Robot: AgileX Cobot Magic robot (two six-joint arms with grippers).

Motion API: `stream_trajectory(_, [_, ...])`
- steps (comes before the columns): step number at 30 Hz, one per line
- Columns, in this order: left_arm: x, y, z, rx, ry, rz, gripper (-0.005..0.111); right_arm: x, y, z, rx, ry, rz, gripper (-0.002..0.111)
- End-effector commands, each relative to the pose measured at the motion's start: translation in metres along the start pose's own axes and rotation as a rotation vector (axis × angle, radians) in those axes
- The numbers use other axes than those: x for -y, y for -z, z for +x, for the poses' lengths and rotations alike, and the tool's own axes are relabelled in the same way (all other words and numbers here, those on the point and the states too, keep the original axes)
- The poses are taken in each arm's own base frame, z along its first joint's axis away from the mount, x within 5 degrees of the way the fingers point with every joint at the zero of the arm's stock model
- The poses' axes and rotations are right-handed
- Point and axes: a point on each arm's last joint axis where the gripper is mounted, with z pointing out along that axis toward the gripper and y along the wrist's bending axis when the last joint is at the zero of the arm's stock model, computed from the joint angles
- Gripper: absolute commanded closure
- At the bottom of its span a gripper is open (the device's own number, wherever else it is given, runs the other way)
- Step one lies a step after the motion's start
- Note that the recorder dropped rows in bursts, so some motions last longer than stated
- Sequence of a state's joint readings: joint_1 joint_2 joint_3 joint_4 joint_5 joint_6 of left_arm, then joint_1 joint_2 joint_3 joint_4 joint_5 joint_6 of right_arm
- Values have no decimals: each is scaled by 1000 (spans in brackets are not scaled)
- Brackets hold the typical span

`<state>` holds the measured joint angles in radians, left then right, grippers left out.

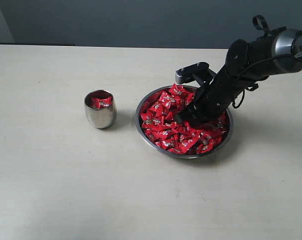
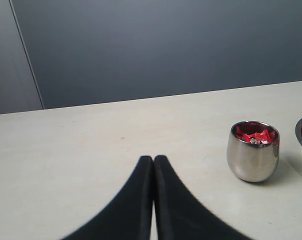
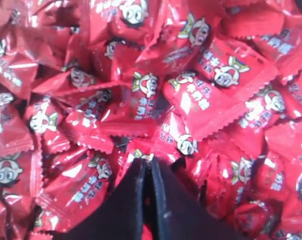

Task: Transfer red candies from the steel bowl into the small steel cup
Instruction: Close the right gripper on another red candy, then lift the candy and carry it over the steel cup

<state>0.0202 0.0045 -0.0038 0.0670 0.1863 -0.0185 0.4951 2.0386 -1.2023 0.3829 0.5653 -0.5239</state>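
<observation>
Pressing into the heap of glossy, crinkled red candies (image 1: 163, 127) in the one round steel bowl (image 1: 183, 156), the right gripper (image 3: 148, 161) is clenched. One mirror-smooth cup (image 1: 100, 116) nearby holds several candies. The left gripper (image 2: 153, 159) is clenched on nothing.

Steel bowl (image 2: 301, 134) mostly beyond the left wrist view's edge; any catch in right gripper (image 3: 147, 163) indiscernible

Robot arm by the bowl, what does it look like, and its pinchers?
The right arm is chunky and black, with a shiny silver ring near its top and thin black cables looping off it. Both the right gripper and the left gripper are smooth and black, tapering to thin tips.
</observation>
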Motion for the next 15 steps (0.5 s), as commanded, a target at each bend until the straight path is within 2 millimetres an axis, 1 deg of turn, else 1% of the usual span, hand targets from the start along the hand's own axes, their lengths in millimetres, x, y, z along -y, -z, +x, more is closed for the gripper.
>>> stream_trajectory(1, [0,0,1,7,0,3,106,1,11,-5,40,17,24,109])
stream_trajectory(8, [0,0,1,7,0,3,106,-4,44,-14,126,33,41,109])
stream_trajectory(15, [0,0,1,7,0,3,106,-8,67,-18,182,42,49,109])
